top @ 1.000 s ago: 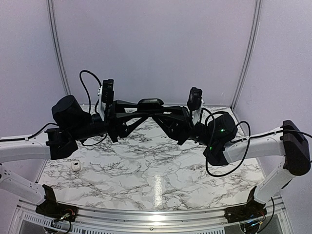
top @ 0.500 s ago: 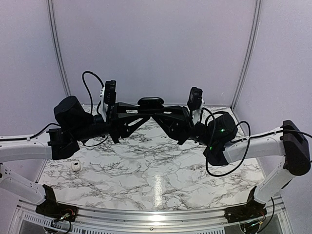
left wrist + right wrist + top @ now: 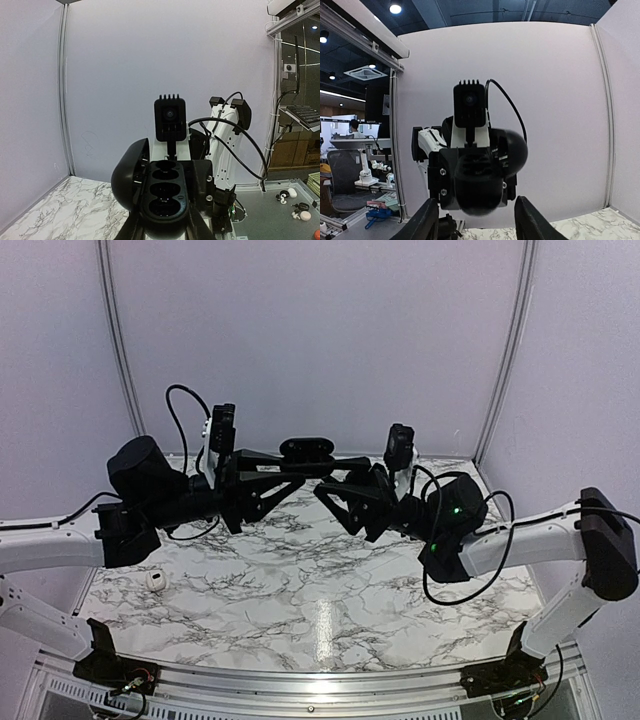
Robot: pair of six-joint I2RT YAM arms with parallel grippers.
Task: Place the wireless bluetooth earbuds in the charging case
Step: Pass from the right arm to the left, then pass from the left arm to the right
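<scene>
The charging case here is black, not white. My left gripper (image 3: 303,464) is shut on it (image 3: 306,449) and holds it high above the table. In the left wrist view the case (image 3: 165,197) sits between my fingers (image 3: 196,233) with its lid (image 3: 129,172) swung open to the left; the wells look empty. My right gripper (image 3: 338,496) is open and empty, just right of and below the case. In the right wrist view my right gripper (image 3: 476,222) faces the case's rounded underside (image 3: 477,195). No black earbuds show.
A small white rounded object with a dark spot (image 3: 155,580) lies on the marble table (image 3: 320,590) at the left, under the left arm. White walls close the back and sides. Both arms hang over the table's far half.
My right gripper has stayed in nearly the same place beside the case and opened its jaws. My left gripper keeps holding the case in nearly the same place.
</scene>
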